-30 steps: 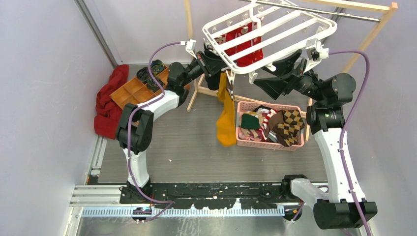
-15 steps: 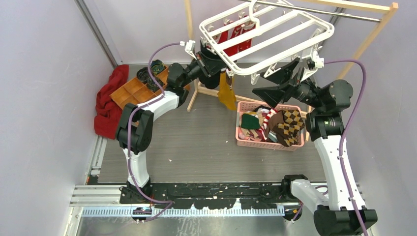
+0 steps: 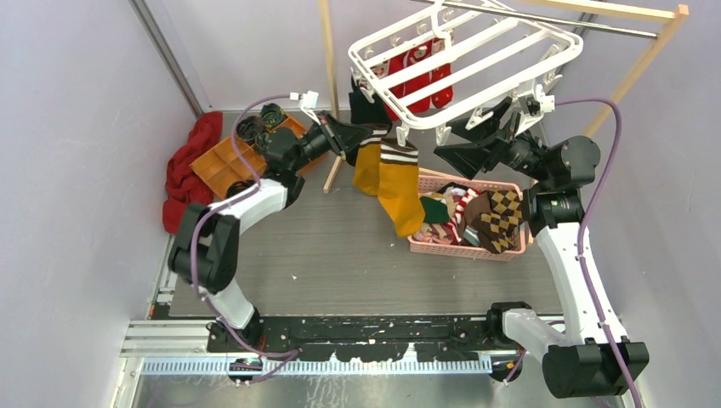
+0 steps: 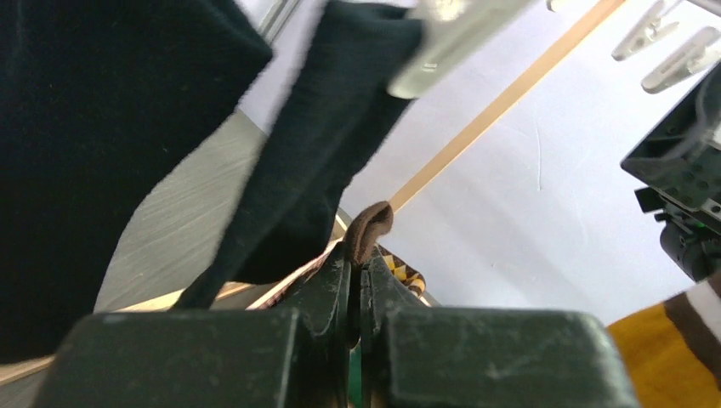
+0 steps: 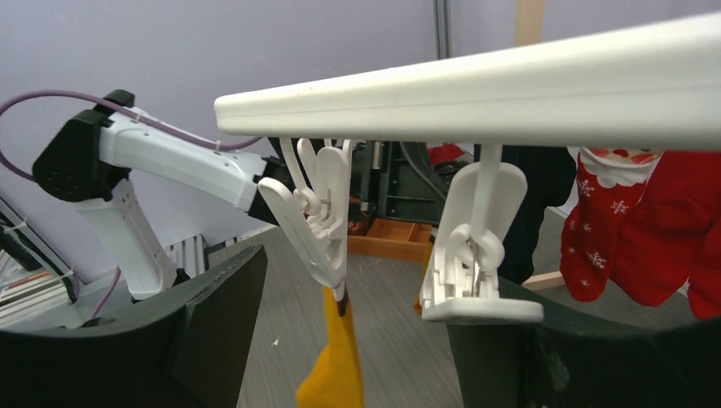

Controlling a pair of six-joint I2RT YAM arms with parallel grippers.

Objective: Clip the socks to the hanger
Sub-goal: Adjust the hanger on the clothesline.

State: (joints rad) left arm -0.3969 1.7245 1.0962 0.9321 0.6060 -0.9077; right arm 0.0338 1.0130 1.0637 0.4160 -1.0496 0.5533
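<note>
Grey table (image 3: 340,255), one hanger (image 3: 510,82) — more than five socks (image 3: 400,191)

Left arm (image 3: 255,202) and right arm (image 3: 571,270): white shell links, black joint housings. One purple cable (image 3: 629,127) per arm, running back from the wrist. Left gripper (image 4: 358,259), right gripper (image 5: 357,297): matte black, wedge fingers, white bracket (image 3: 308,96) behind

Overhead shot: the white hanger (image 3: 466,66) hung up at 1 o'clock with red socks (image 3: 417,81) under it. A striped mustard sock (image 3: 400,183) dangled off its near rail, left jaws right at the cuff. A pink basket (image 3: 463,248) sat on the counter (image 3: 323,255) at 3 o'clock.
</note>
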